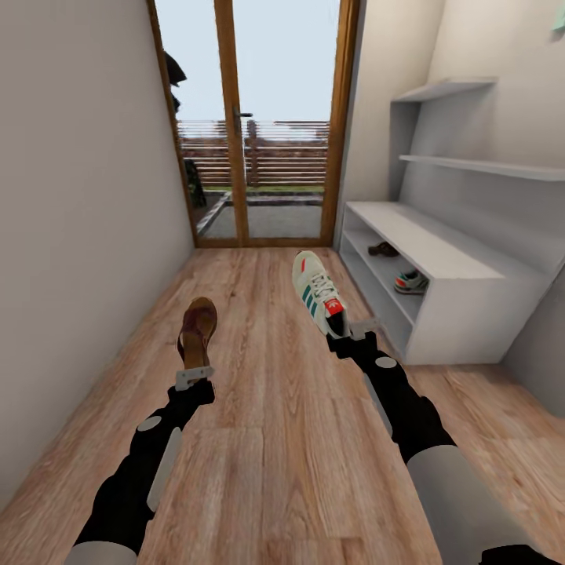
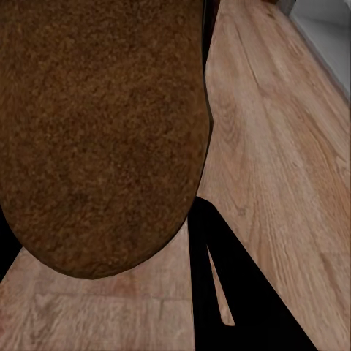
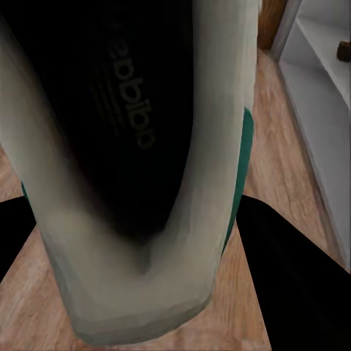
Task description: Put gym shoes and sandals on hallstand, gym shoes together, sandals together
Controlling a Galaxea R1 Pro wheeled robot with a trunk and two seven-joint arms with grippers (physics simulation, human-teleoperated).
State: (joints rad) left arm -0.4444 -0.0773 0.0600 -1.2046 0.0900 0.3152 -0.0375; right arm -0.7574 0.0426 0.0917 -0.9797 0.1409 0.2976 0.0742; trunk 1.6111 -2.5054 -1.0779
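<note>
My left gripper (image 1: 195,379) is shut on the heel of a brown sandal (image 1: 197,329) held above the wood floor (image 1: 267,439); its tan insole (image 2: 102,131) takes up most of the left wrist view. My right gripper (image 1: 351,329) is shut on the heel of a white gym shoe (image 1: 318,292) with teal stripes, also held up; its dark inside (image 3: 110,124) shows in the right wrist view. The grey hallstand (image 1: 463,275) stands at the right wall. On the shelf right under its bench top lie the other sandal (image 1: 384,249) and the other gym shoe (image 1: 411,282).
A glass door with a wooden frame (image 1: 251,125) closes the corridor's far end. A plain wall (image 1: 78,235) runs along the left. Floating shelves (image 1: 471,165) hang above the hallstand's bench top.
</note>
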